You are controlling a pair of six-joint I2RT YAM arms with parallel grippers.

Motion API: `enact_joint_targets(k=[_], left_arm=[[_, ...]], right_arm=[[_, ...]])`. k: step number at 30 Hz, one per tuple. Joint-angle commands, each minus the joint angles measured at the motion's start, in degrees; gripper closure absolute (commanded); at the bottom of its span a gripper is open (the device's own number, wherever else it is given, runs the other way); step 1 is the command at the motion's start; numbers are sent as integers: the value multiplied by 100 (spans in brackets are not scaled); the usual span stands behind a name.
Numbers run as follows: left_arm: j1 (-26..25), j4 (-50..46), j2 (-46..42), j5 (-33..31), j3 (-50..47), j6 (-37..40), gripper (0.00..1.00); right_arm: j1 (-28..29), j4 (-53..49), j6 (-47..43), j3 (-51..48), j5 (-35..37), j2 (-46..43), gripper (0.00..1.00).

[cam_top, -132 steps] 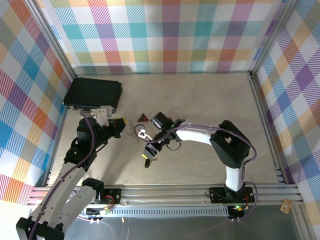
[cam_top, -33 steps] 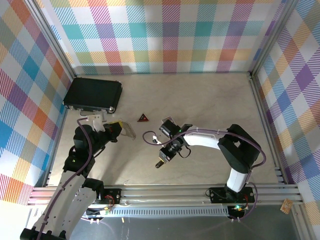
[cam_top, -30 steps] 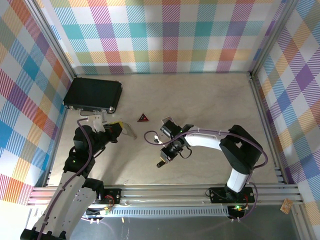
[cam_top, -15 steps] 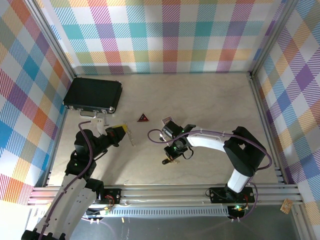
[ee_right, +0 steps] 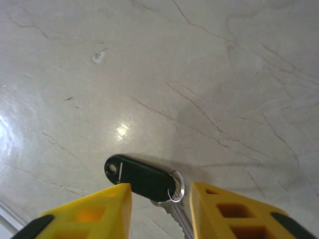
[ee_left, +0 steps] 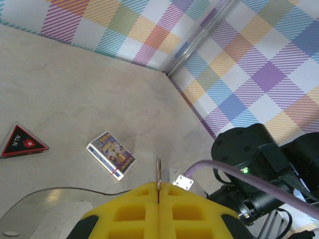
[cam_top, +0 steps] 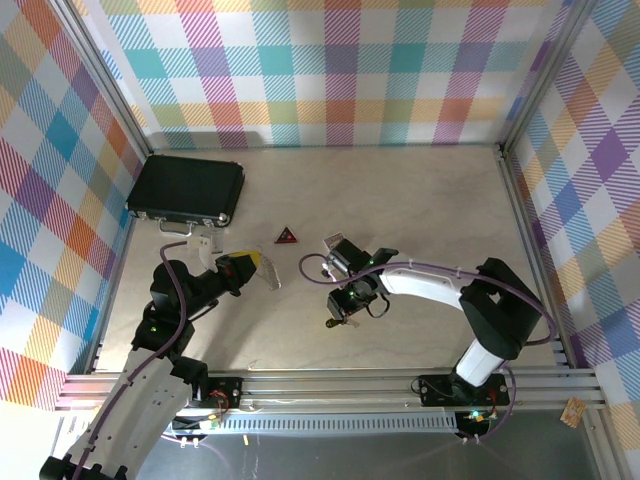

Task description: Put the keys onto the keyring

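My right gripper [ee_right: 159, 190] has just popped open, fingers straddling the small black-headed silver key [ee_right: 142, 178] lying on the table [ee_right: 209, 74], left gripper [ee_left: 158, 193] pinches the silvery oval wire keyring [ee_left: 158, 173], so I've still got all the threading left.

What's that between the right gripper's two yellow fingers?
The key, black head with a small ring, lying on the table between the right gripper's open fingers; right wrist view.
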Motion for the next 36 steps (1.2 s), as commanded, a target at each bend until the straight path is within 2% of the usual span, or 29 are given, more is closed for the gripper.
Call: enact_joint_targets(k=[1,9,20,28,36], left_arm=[[-34,411,-86,160,22,-56,100],[-81,636,-77,300,-3,-138,100],[-356,529,-265,311,-65,-80,100],[-711,764,-412,275,-109,-18,100],[-759,904,-322,274,-65,17,100]], right_arm=[[-18,47,250,-178,-125,-289,58],[-219,499,790,-823,-424,-728,54],[-482,1337,998,-1225,-1019,-709,62],[-502,1558,938,-1294,-1146,-385,67],[-510,1587,936,-1357,-1057,-361,68]])
